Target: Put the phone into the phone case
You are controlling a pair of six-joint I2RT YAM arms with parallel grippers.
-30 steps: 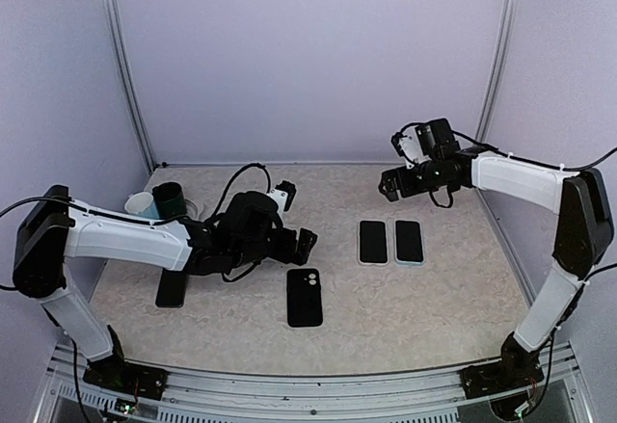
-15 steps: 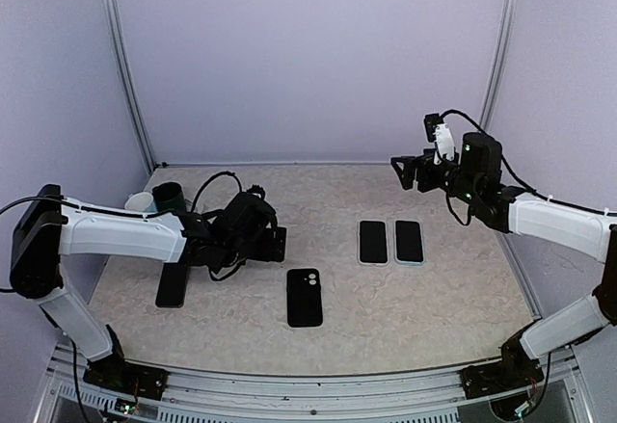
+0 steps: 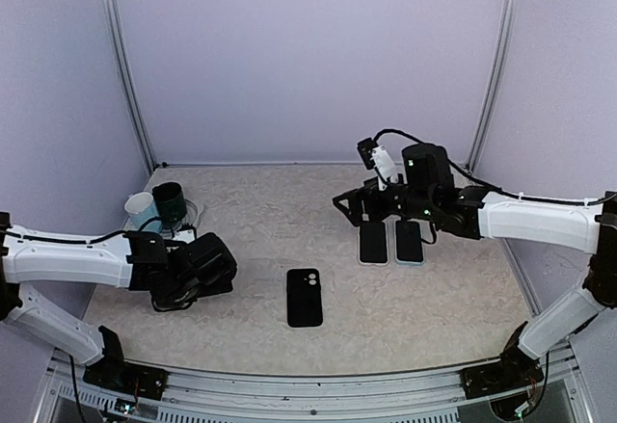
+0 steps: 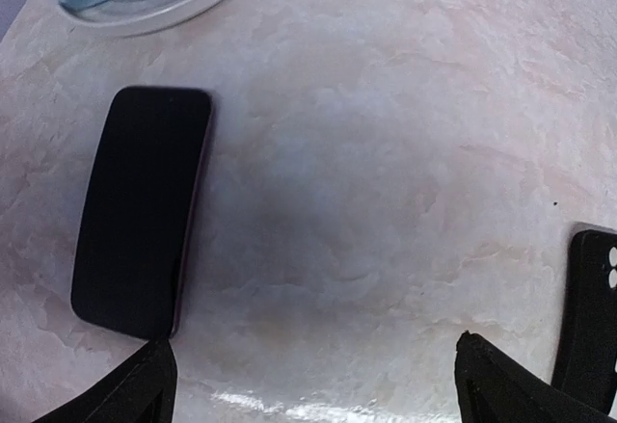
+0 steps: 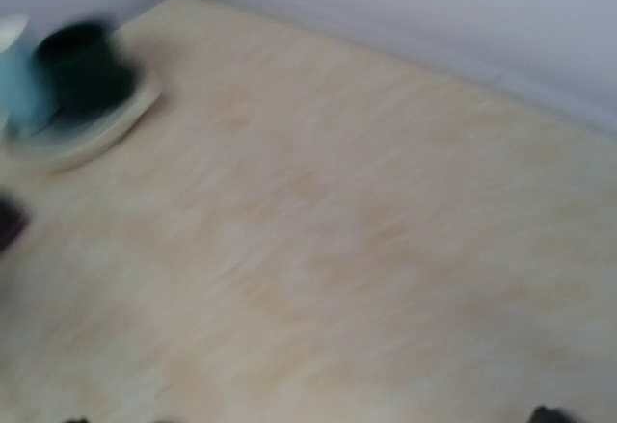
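Fingers, left gripper [image 4: 313,394]: wide apart, empty, only tips visible.
Flat black phone [image 4: 145,211]: on table [image 4: 386,153] beside left fingertip; hidden from above by that gripper.
Black phone case [image 3: 305,297]: mid-table, apart.
Fingers, right gripper [image 3: 355,209]: blurred; tips seem spread, empty.

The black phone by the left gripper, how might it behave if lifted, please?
The black phone looks a rigid slab, probably stiff. Lying flat on the table, it likely slides rather than tips; its smooth face may slip.
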